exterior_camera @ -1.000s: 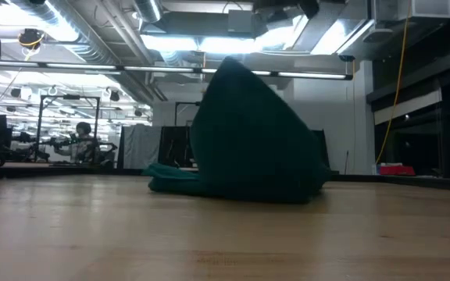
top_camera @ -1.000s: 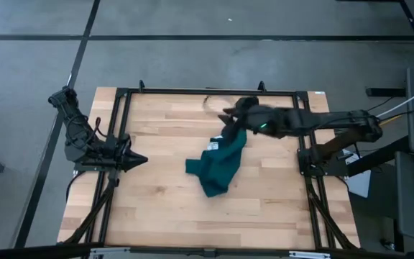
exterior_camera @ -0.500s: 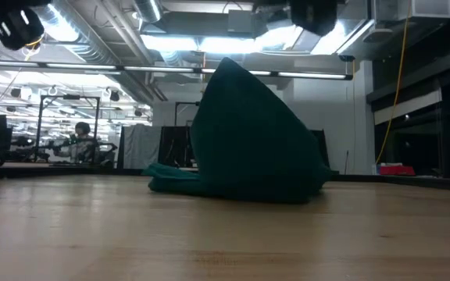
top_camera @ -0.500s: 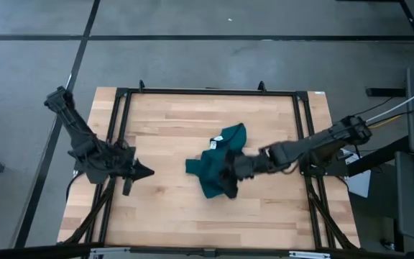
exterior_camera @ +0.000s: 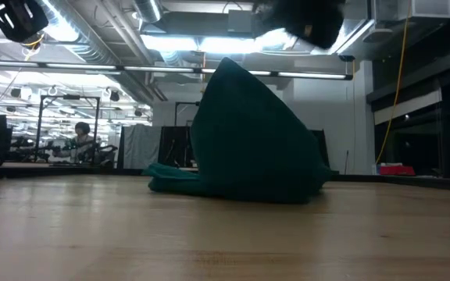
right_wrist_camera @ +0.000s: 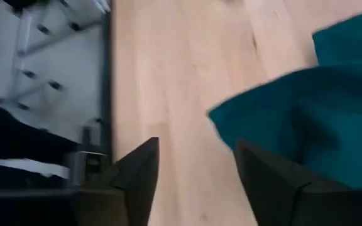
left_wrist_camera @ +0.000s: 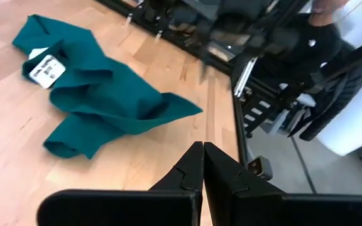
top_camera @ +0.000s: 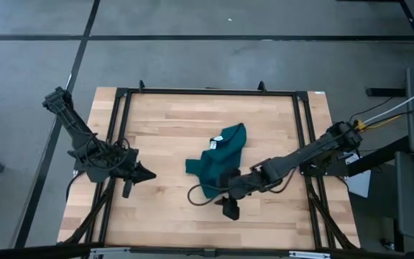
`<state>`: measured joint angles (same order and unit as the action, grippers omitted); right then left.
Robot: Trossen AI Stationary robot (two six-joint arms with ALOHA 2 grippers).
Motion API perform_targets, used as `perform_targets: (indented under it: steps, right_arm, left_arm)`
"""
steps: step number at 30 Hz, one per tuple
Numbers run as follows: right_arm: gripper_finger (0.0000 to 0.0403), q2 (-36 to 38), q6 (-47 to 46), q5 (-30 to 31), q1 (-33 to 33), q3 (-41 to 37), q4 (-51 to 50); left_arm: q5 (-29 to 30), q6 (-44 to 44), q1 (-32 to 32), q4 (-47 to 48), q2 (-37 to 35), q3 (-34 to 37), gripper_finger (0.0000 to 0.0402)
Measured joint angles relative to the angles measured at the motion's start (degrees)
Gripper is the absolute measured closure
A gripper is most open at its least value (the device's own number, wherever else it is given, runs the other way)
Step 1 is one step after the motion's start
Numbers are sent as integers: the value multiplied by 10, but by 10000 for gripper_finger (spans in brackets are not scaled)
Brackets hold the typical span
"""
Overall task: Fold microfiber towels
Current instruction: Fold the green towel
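Note:
The dark teal microfiber towel (top_camera: 218,162) lies crumpled in the middle of the wooden table, resting as a loose heap (exterior_camera: 248,140). Its white label (left_wrist_camera: 46,68) faces up near its far end. My right gripper (top_camera: 223,200) hovers open above the towel's near end, well above it (exterior_camera: 303,19). In the right wrist view bare wood shows between its fingers (right_wrist_camera: 197,166), with the towel's corner (right_wrist_camera: 222,119) beside them. My left gripper (top_camera: 148,173) is shut and waits at the table's left, clear of the towel (left_wrist_camera: 93,94).
A black metal frame borders the table, with rails at the left (top_camera: 117,144) and the right (top_camera: 304,144). Bare wood lies open on all sides of the towel. In the room beyond, a person (exterior_camera: 80,133) sits far off.
My right gripper has swept from over the towel's far end toward the table's near edge, passing above the towel and sinking, and now stands over its near end. The towel has kept its shape and place. My left gripper has dipped a little toward the near edge.

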<state>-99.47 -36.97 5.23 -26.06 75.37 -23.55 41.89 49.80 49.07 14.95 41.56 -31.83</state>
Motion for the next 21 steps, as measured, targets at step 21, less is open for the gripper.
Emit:
perform_targets:
  steps: [21]
  right_arm:
    - [194,-77,2,-9,19,0,57]
  left_arm:
    - [-16,-26,1,-44,-5,0,398]
